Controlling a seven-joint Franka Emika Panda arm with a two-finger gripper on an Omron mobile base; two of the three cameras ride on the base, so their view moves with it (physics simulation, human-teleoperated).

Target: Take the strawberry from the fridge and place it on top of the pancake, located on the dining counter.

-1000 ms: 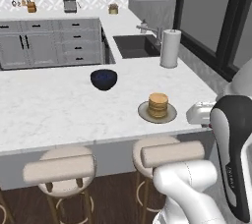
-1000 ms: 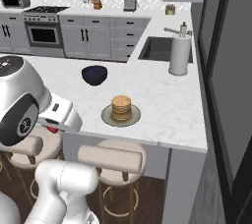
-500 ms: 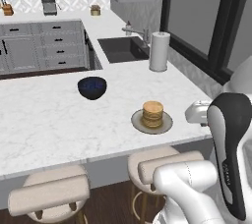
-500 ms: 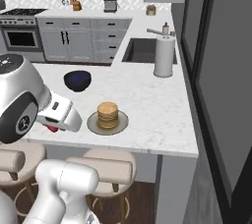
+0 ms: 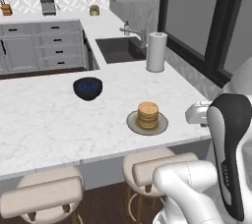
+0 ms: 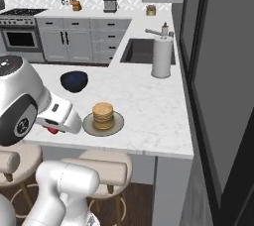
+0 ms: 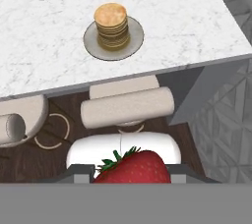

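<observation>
From the left, my hand is cut off behind my arm; the pancake (image 5: 148, 114) sits on the dining counter (image 5: 44, 120). From the right, my gripper (image 6: 52, 131) pinches something red. Looking along my hand, I'm holding the strawberry (image 7: 132, 168), half cropped.

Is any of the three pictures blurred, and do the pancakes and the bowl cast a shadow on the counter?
Left base view: sharp, flat even light, no shadow under the bowl. Right base view: also sharp, with the pancake soft-edged on its plate. Hand view: the strawberry looms large and cropped at the bottom.
</observation>
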